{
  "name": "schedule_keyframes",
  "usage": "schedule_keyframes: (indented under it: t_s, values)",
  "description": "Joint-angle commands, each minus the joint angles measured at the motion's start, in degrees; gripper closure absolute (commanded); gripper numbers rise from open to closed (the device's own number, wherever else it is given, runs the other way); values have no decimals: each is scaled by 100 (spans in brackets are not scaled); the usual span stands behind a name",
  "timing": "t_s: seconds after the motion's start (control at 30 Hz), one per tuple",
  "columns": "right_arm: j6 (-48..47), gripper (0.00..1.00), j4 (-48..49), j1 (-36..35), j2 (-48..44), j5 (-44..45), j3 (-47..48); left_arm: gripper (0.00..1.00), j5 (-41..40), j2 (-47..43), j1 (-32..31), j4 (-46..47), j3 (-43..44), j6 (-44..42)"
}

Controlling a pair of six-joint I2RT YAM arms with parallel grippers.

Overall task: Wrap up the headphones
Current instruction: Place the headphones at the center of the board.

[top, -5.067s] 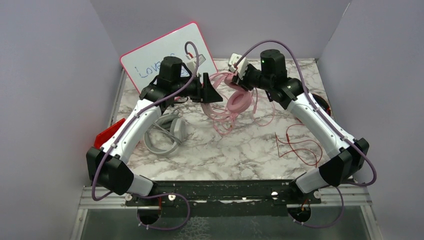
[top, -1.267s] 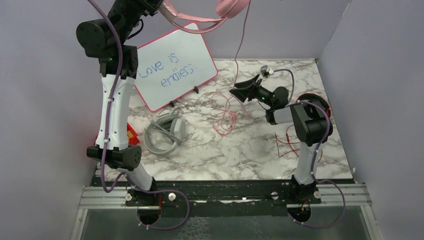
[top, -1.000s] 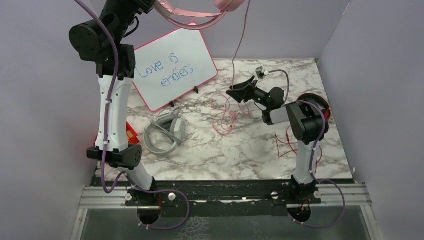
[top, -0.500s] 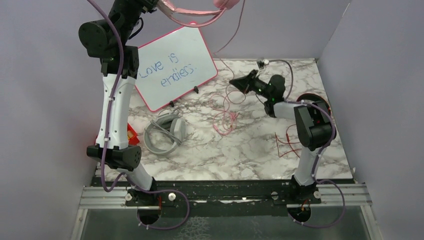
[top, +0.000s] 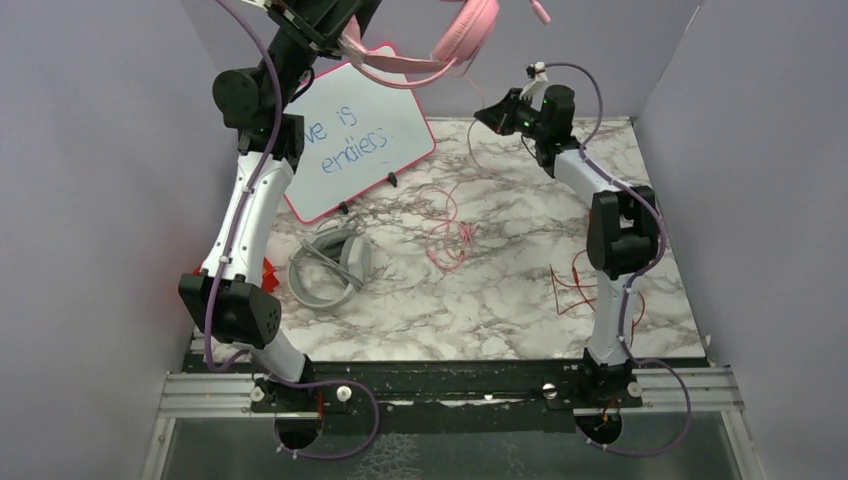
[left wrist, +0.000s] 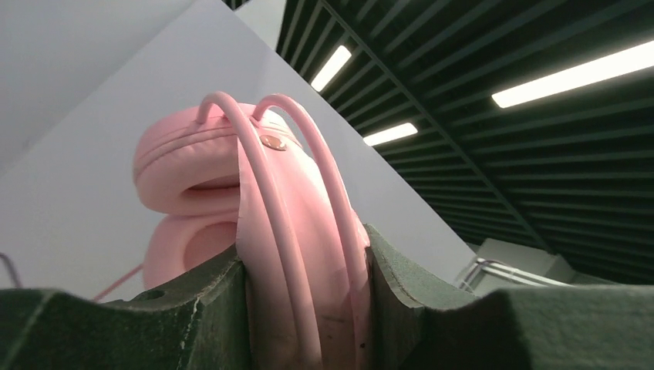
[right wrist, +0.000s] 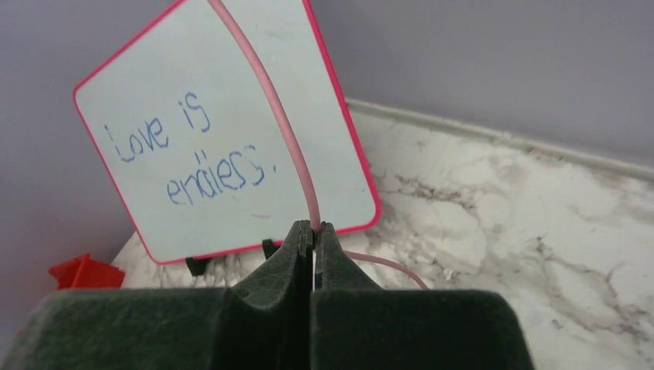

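Marble tabletop (top: 500, 290); left pincer (left wrist: 305, 262) tight on pink headphones (left wrist: 193, 169), right pincer (right wrist: 313, 231) tight on cable (right wrist: 270, 100).

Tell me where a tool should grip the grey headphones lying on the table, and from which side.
Probably the headband, from straight above. The grey headphones lie flat on the marble table, so the thin band arcs clear of the bulky cups and suits fingers closing across it. The cups look too wide.
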State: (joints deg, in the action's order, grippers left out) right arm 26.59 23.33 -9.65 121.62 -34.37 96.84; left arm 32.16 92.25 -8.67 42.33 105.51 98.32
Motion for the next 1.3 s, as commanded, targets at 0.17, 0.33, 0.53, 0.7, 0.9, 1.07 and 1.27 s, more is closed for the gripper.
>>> schedule_keyframes:
  t_s: [0.17, 0.33, 0.53, 0.7, 0.9, 1.07, 1.27]
  values:
    - [213, 99, -471, 471, -332, -348, -294, 78, 545, -264, -531, 1941, -1833, 945]
    - [282, 99, -141, 1358, -1237, -501, -1139, 79, 910, -633, -606, 1165, -2289, 52]
    - [273, 99, 159, 1417, -941, -1174, -630, 79, 977, -396, -1101, 1404, -2398, 242]
    - [1076, 100, 730, 1340, -160, -1425, -101, 79, 1093, -74, -1477, 1764, -2068, 590]
    - [1447, 99, 606, 1014, 424, -1914, 525, 79, 1090, 26, -1686, 1681, -2069, 372]
    - [781, 99, -379, 1120, -176, -1429, -369, 79, 1208, -300, -1699, 528, -2445, -919]
    - [-646, 99, -1947, 1227, -986, -429, -1243, 79, 1156, -637, -1723, -688, -3518, -2339]
